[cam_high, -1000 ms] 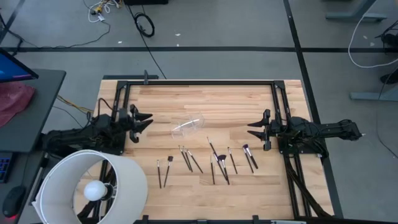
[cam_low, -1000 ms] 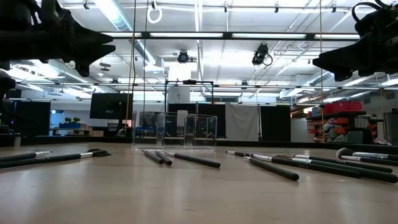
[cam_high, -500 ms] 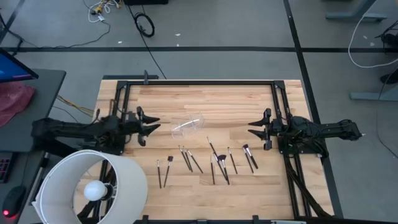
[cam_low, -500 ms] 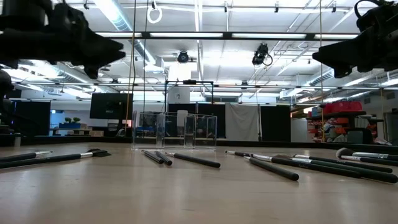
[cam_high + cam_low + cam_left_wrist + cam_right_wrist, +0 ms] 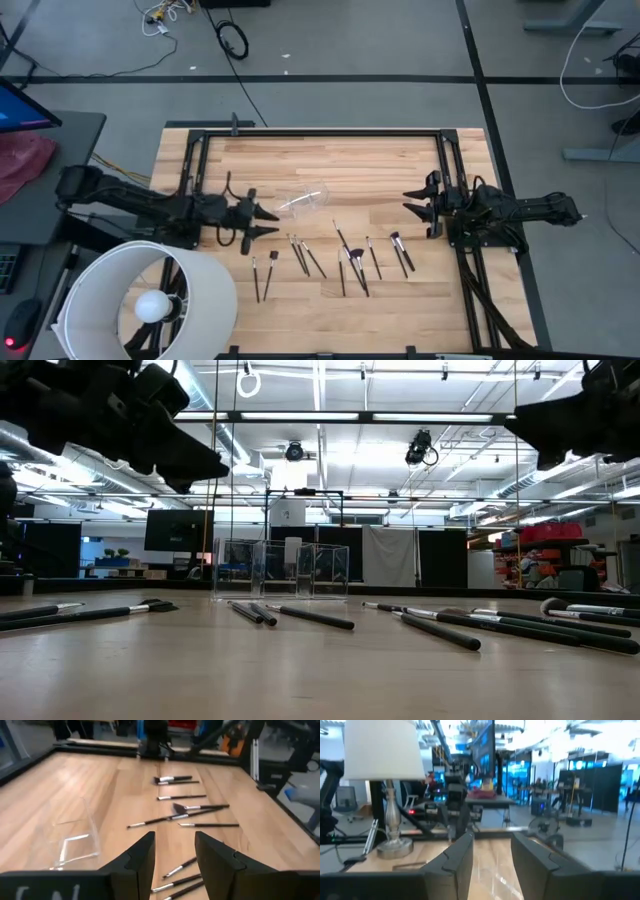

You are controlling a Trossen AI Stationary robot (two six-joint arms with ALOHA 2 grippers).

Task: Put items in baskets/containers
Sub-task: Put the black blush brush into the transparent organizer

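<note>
The left gripper point(image 5: 268, 219), fingers parted and holding nothing, has been carried inward from the table's left edge to just beside the clear plastic cup point(image 5: 302, 200); a first pick seems begun. The makeup brushes point(image 5: 345, 258) lie scattered nearby. The right gripper point(image 5: 408, 200) waits, released. The cup's outline is barely discernible.

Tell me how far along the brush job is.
Nothing done: the clear cup stands empty and upright, and all brushes lie on the table. The left end effector, open and empty, hovers near the cup. The right end effector waits open at the table's edge.
</note>
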